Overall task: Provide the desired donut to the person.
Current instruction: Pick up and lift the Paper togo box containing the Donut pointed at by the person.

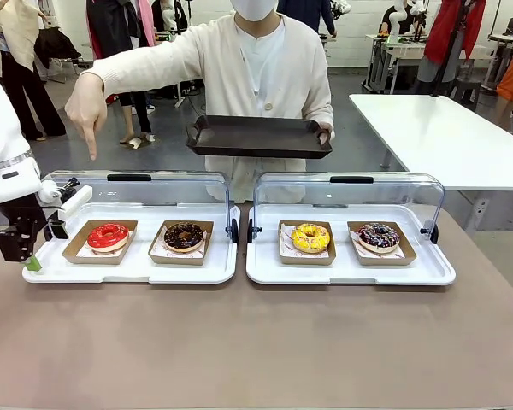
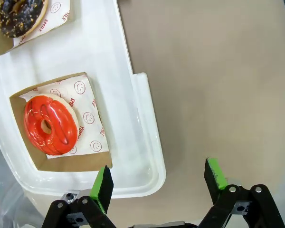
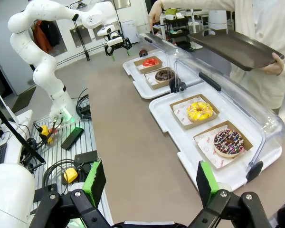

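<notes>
The person [image 1: 265, 60] in a cream cardigan stands at the far side, holding a dark tray [image 1: 258, 137] in one hand. Their other hand [image 1: 87, 111] points a finger down above the red-glazed donut [image 1: 108, 236] [image 2: 51, 124] [image 3: 150, 61], which lies in a brown paper tray at the left end of the left white display tray [image 1: 132, 269]. My left gripper [image 1: 27, 253] [image 2: 159, 183] [image 3: 116, 47] hangs open just off that tray's left corner, above the table. My right gripper [image 3: 149, 184] is open, held high over the table's right side with nothing between its fingers.
A chocolate donut [image 1: 184, 236] sits beside the red one. The right display tray [image 1: 350, 273] holds a yellow donut [image 1: 310, 237] and a sprinkled chocolate donut [image 1: 379, 236]. Clear lids [image 1: 154, 192] stand open behind both trays. Brown table surface [image 1: 256, 342] lies in front.
</notes>
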You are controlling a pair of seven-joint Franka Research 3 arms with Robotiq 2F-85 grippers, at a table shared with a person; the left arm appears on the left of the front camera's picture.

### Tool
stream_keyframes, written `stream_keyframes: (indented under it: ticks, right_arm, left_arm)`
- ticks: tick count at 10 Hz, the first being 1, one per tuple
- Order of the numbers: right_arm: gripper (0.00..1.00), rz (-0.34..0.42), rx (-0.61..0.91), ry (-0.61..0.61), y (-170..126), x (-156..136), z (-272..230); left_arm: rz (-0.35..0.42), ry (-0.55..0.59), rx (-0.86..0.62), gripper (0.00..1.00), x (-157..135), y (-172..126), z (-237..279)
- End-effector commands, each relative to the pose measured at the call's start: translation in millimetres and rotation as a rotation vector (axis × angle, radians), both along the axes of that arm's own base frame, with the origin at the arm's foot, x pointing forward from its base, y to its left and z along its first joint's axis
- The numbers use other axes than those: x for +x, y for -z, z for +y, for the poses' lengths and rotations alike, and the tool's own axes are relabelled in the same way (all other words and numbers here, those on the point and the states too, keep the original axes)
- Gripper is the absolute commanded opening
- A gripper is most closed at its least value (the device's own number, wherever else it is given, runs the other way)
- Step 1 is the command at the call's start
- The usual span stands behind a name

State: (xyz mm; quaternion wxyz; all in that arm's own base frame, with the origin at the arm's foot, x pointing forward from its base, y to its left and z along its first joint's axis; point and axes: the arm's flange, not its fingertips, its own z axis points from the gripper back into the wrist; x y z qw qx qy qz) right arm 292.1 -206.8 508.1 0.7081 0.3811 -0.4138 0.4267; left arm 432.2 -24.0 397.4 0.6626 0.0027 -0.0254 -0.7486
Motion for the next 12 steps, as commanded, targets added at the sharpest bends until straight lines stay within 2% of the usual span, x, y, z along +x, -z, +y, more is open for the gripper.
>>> stream_keyframes:
  ticks: [1,5,7,12]
  right_arm:
    - [1.0,-0.021,0.019,-0.006,0.2,1.8,-0.3]
    - [1.0,-0.021,0.019,-0.006,0.2,1.8,-0.3]
    - [1.0,-0.021,0.019,-0.006,0.2,1.8,-0.3]
    - [1.0,-0.021,0.019,-0.006,0.2,1.8,-0.3]
  left_arm:
    - [0.005,0.0,0.004,1.0,-1.7,2.0,-1.7]
    - [0.002,0.005,0.0,1.0,-0.5,0.6,-2.2]
    - [0.04,0.023,-0.041,1.0,26.6,19.4,6.5]
    - [0.023,0.0,-0.052,1.0,58.9,39.2,7.0]
